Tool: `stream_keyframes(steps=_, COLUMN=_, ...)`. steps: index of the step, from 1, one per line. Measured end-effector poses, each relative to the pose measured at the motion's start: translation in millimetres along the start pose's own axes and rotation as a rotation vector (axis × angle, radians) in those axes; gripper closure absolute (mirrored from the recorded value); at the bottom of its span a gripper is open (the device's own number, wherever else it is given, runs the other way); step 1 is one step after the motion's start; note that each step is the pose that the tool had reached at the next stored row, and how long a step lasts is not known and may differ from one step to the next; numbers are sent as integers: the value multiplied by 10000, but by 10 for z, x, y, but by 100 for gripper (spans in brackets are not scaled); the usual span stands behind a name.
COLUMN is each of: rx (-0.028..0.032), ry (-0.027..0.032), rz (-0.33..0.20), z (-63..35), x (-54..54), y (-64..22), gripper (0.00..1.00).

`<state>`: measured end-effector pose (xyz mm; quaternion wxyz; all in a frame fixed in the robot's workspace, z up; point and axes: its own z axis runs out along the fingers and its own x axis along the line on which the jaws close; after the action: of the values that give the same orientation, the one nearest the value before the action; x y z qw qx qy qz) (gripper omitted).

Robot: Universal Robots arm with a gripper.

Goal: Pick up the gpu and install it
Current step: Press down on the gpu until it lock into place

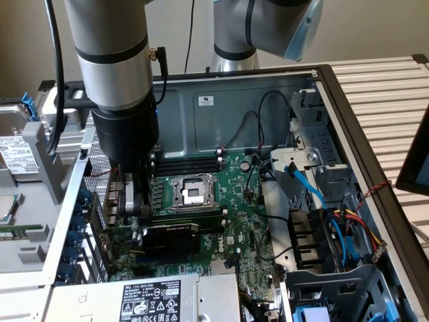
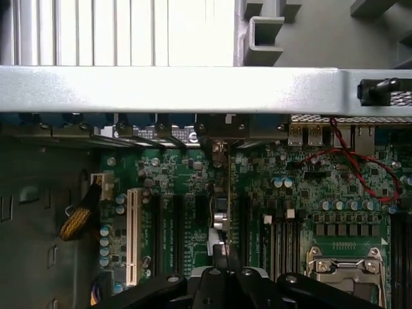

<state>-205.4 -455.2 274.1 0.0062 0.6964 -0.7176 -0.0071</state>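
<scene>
Case (image 1: 268, 111): an open grey computer chassis lying on its side, its metal wall running as a bright bar across the wrist view (image 2: 193, 90).
Arm (image 1: 114, 74): a silver and black robot arm comes down into the case at the exterior view's left, above the rear slot area.
Motherboard (image 1: 244, 221): large green board flat on the case floor, seen close in the wrist view (image 2: 283, 193) with its rows of expansion slots.
Power supply (image 1: 151, 298): grey box with a black label at the near edge of the case.
Drive cage (image 1: 312, 174): grey metal bay at the exterior view's right, with blue, black, red and yellow cables around it.
CPU socket (image 1: 193, 193): silver-framed, near the board's middle, just beside the end effector; also in the wrist view (image 2: 344, 270).
GPU (image 1: 171, 240): green card with a black shroud, standing on edge on the motherboard, between the CPU socket and the power supply (whether it is fully seated in a slot cannot be told). In the wrist view it appears edge-on as a thin line (image 2: 229, 193) running from the end effector to the case wall.
End effector (image 1: 137, 201): its fingers are closed together on the GPU's top edge, seen in the wrist view (image 2: 225, 273) as black fingers meeting at the card.
</scene>
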Motion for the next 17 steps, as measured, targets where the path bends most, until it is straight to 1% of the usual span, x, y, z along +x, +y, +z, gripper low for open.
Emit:
stream_keyframes(steps=6, rx=1, ry=-1, rz=0, z=46, x=-22, y=24, gripper=89)
stream_keyframes(steps=9, rx=-2, ry=9, rz=-2, z=73, x=-24, y=28, gripper=89)
stream_keyframes(steps=13, rx=-2, ry=4, rz=-1, z=107, x=-26, y=34, gripper=89)
stream_keyframes(steps=16, rx=0, ry=1, rz=-1, z=107, x=-31, y=41, gripper=89)
stream_keyframes(steps=17, rx=3, ry=-9, rz=-2, z=90, x=-33, y=41, gripper=89)
